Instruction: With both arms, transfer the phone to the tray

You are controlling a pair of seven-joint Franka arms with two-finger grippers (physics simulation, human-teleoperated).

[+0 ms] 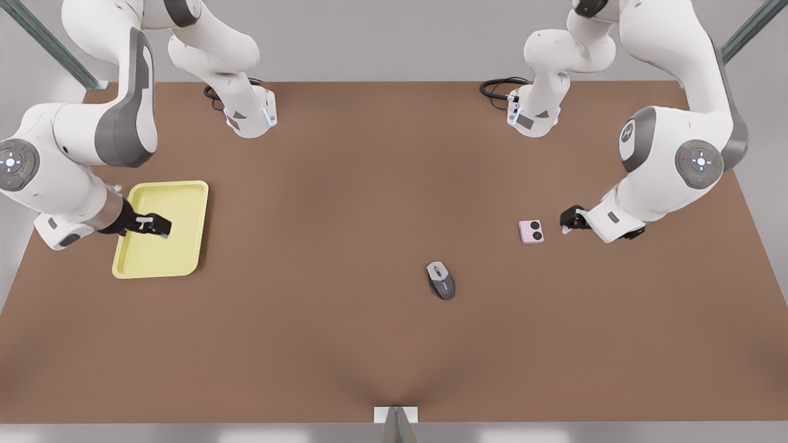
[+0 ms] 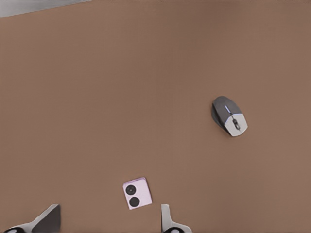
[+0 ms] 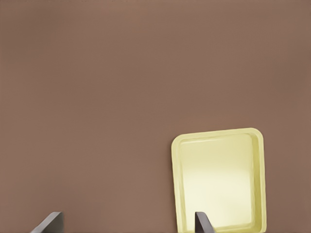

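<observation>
Overhead arrangement of two white jointed arms on a brown table (image 1: 345, 203). The small pale pink-lilac, nearly square flat phone (image 1: 530, 232) lies face up on the table, its two black circles showing, toward the front view's right, well apart from the pale yellow rectangular shallow tray (image 1: 184, 191) at the front view's left. A grey oval computer mouse (image 1: 441, 280) rests on the table between them, nearer the phone and touching neither.

The left gripper (image 1: 567, 223), identified by the phone and mouse in its wrist view, is the one at the front view's right; it hangs just beside the phone, on the side away from the tray. In the left wrist view the phone (image 2: 136, 193) lies ahead of the left gripper (image 2: 109, 218), roughly between the lines of its two fingertips (image 2: 166, 216), which stand wide apart and hold nothing.

The right gripper (image 1: 154, 225) hovers over the tray at the front view's left; in its wrist view the tray (image 3: 257, 145) lies ahead and to one side, and the fingers (image 3: 201, 223) are likewise spread wide and empty.

Governing relation: the phone lies toward the tray from the left gripper, so this nearer arm is judged the one to make the first grasp, while the right arm waits at the tray. Being nearly square, the phone offers no marked long axis
</observation>
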